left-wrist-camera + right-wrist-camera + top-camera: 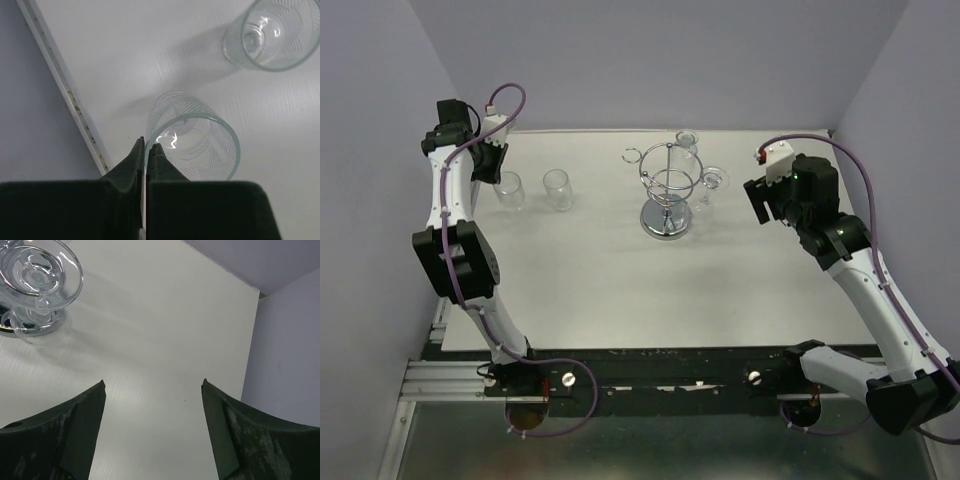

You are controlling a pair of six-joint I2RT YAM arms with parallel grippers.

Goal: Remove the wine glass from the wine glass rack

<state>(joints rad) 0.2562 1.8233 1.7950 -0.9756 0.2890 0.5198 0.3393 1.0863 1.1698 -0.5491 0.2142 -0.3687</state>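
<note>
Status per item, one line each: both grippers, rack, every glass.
left gripper: jaws shut on the near tumbler's rim.
right gripper: jaws open, empty.
near tumbler: held by the left gripper, off the table.
far tumbler: upright on the table.
wine glass rack: upright, loaded.
wine glass: hanging foot-up on the wine glass rack.

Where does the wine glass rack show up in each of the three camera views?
Top external: wine glass rack at upper centre.
Left wrist: not in it.
Right wrist: top left corner, partly behind a hanging wine glass.
Shared landmark: the white table, seen in all three.
</note>
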